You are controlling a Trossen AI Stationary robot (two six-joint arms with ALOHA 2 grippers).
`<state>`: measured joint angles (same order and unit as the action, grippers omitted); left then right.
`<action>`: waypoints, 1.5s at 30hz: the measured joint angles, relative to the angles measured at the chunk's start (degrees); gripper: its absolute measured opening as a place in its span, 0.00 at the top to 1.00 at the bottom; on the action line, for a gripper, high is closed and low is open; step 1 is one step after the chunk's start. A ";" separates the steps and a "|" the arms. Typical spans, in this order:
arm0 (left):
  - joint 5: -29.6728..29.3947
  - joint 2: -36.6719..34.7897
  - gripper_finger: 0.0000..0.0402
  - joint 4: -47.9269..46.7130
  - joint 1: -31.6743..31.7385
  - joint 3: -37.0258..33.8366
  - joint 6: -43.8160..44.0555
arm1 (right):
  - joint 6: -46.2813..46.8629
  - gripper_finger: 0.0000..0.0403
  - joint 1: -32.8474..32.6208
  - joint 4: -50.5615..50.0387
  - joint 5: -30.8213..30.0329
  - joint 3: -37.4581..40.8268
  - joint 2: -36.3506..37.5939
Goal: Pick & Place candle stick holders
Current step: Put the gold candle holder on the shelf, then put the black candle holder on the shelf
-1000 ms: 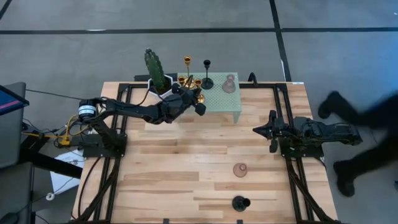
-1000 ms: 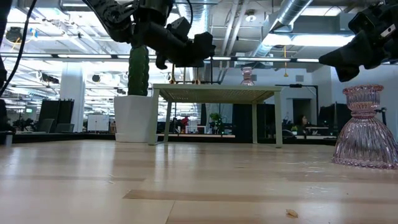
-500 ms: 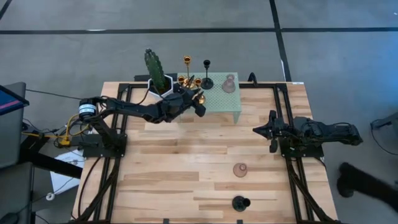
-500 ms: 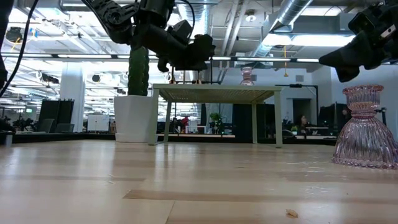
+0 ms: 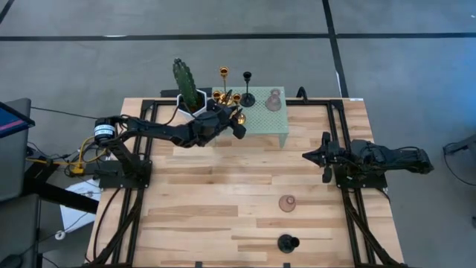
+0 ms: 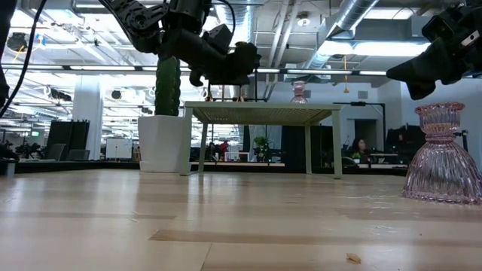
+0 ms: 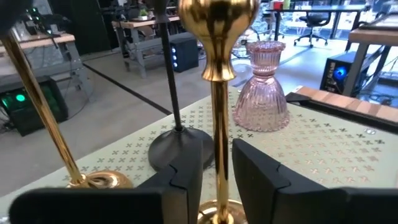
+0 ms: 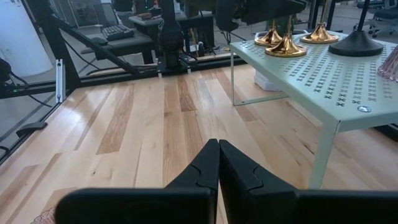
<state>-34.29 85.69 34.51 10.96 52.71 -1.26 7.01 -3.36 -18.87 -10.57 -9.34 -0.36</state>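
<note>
A pale wooden surface (image 5: pixel 223 193) of butcher-block planks fills the middle of the room, framed by black metal rails (image 5: pixel 349 216) bolted along both sides. At its far edge stands a small mint-green perforated stand (image 5: pixel 271 119) on thin legs, its top stamped with little cross-shaped holes (image 7: pixel 323 143). Just beside that stand, on the left, a green cactus (image 5: pixel 184 80) rises upright out of a white pot (image 6: pixel 162 143). The floor around is grey concrete crossed by dark lines (image 5: pixel 223 36). Behind it all, an open office runs back, with exposed ceiling ducts (image 6: pixel 354 22), and a person sits far off at a desk (image 6: pixel 360 147).
</note>
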 joint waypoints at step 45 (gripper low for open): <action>1.56 -20.50 0.48 -33.68 -16.07 0.00 0.37 | 0.07 1.00 0.01 0.08 0.00 0.00 0.00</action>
<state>-32.73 65.19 0.83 -5.12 52.71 -0.89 7.07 -3.34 -18.79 -10.56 -9.34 -0.35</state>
